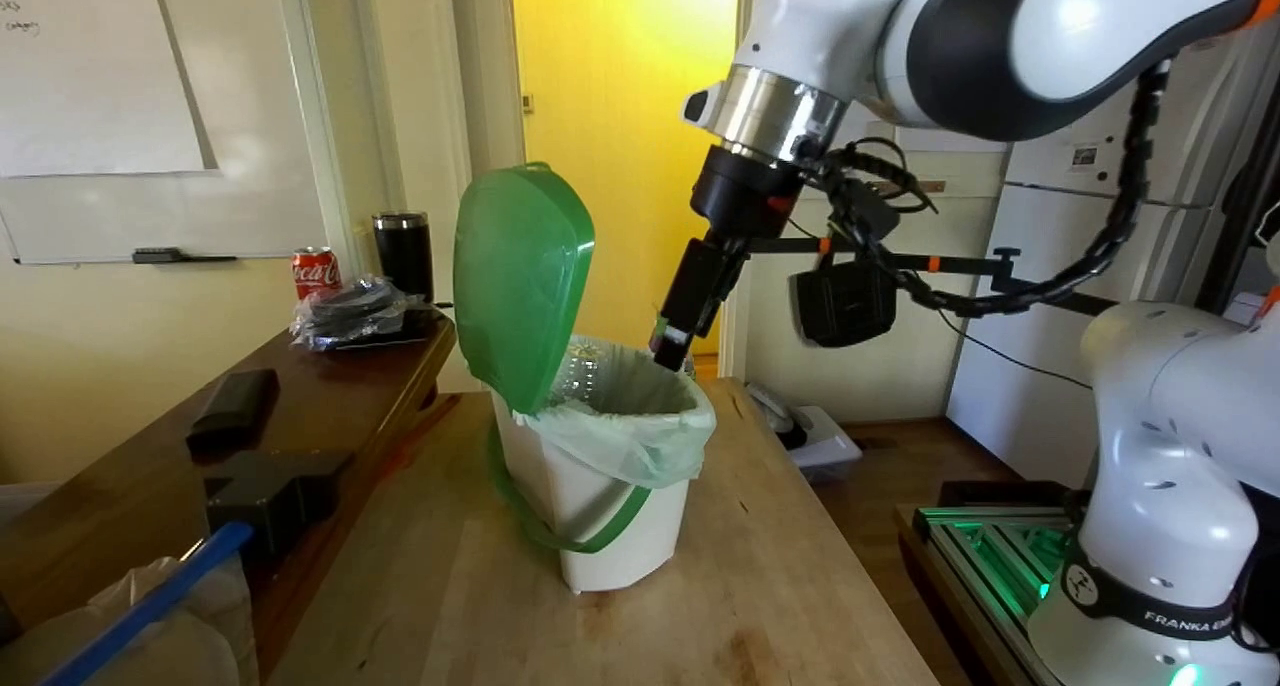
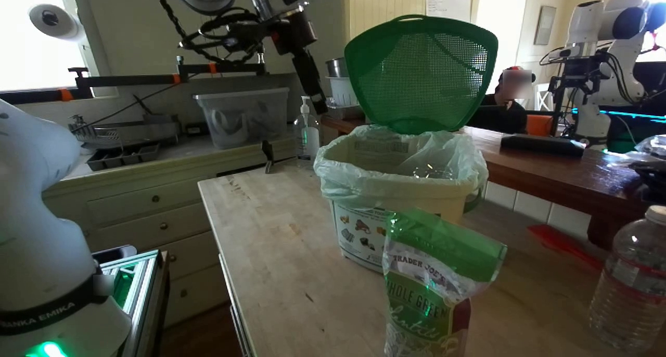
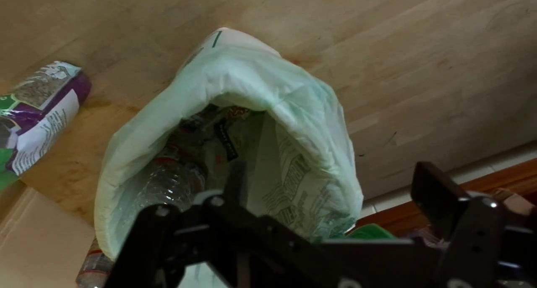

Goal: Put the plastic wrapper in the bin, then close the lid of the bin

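Note:
The white bin (image 1: 580,496) stands on the wooden table, its pale-green liner folded over the rim; it also shows in an exterior view (image 2: 354,237) and the wrist view (image 3: 241,40). The green lid (image 1: 520,286) stands open, tilted up from the rim, also seen in an exterior view (image 2: 421,71); only its edge (image 3: 371,231) shows in the wrist view. Inside the bin lie a clear bottle (image 3: 168,183) and clear plastic with a black label (image 3: 226,139), possibly the wrapper. My gripper (image 3: 333,174) is wide open and empty, above and beside the bin (image 2: 318,104).
A Trader Joe's lentil bag (image 2: 432,289) stands beside the bin, with a clear water bottle (image 2: 629,279) farther right. A soap pump bottle (image 2: 307,133) stands at the table's far end. A dark wooden bench (image 1: 290,406) with a can, tumbler and bagged items runs alongside.

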`<act>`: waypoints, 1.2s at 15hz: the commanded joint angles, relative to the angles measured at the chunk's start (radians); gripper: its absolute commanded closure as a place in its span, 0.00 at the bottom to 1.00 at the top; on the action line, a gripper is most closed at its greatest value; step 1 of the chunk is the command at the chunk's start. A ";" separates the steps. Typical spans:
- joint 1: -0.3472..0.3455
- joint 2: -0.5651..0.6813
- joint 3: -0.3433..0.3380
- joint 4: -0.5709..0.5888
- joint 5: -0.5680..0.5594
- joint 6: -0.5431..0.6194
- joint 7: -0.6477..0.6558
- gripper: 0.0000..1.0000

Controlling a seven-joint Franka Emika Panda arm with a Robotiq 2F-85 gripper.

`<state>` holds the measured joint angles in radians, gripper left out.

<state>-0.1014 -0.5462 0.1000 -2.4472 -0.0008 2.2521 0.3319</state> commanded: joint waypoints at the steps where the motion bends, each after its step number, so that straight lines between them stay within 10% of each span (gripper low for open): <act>1: 0.024 -0.098 0.038 -0.036 -0.026 -0.027 0.020 0.00; 18: -0.099 -0.031 0.185 0.128 -0.252 0.051 0.206 0.00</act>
<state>-0.1696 -0.6208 0.2693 -2.3631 -0.1959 2.3005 0.4900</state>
